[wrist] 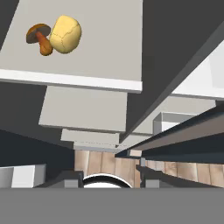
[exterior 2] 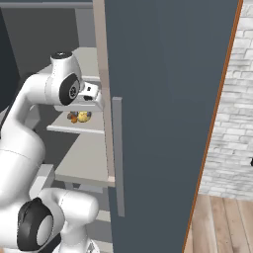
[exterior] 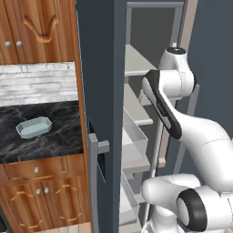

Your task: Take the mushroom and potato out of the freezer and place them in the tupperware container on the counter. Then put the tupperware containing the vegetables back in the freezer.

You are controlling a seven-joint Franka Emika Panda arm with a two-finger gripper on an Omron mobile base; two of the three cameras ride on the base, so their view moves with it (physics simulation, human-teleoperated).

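Touching on freezer (exterior: 102,68) shelf: mushroom (wrist: 39,37), potato (wrist: 65,34); jaws spread wide open.

Inside the freezer (exterior: 102,68), several pale grey shelves are stacked. On one shelf (wrist: 100,52) the mushroom (wrist: 39,37) and the potato (wrist: 65,34) are laid side by side, touching each other, near one corner. The black marble counter (exterior: 50,141) is seen beside the freezer, and the tupperware container (exterior: 33,127) is placed on it, upright.
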